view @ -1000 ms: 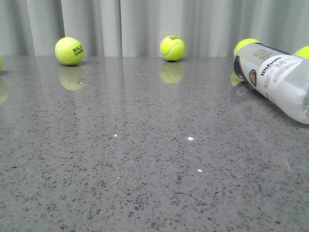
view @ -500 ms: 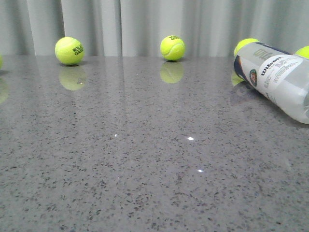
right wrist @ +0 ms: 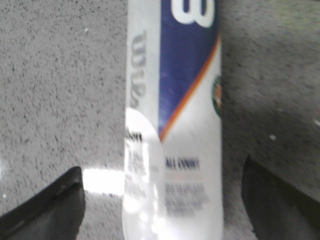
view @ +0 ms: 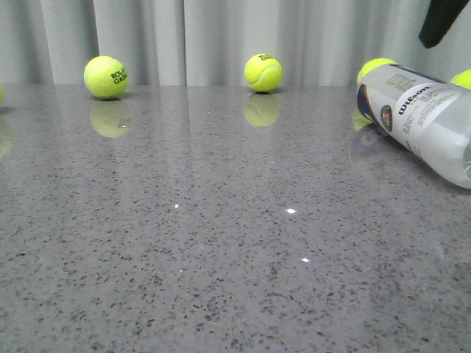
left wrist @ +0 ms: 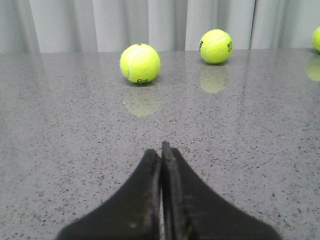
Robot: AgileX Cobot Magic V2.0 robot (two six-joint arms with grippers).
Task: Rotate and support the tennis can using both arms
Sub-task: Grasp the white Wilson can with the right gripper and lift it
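Observation:
The tennis can lies on its side at the table's far right, white tube with navy and orange label and a round badge. In the right wrist view the can runs between my wide-open right fingers, which stand apart from it on both sides; the right gripper is above it. A black part of the right arm shows at the front view's top right. My left gripper is shut and empty, low over bare table, far from the can.
Tennis balls lie along the back by the curtain: one at left, one in the middle, two behind the can. In the left wrist view three balls lie ahead. Grey speckled table.
A black part of the right arm has come into the front view at top right, above the can. The can and balls have not moved.

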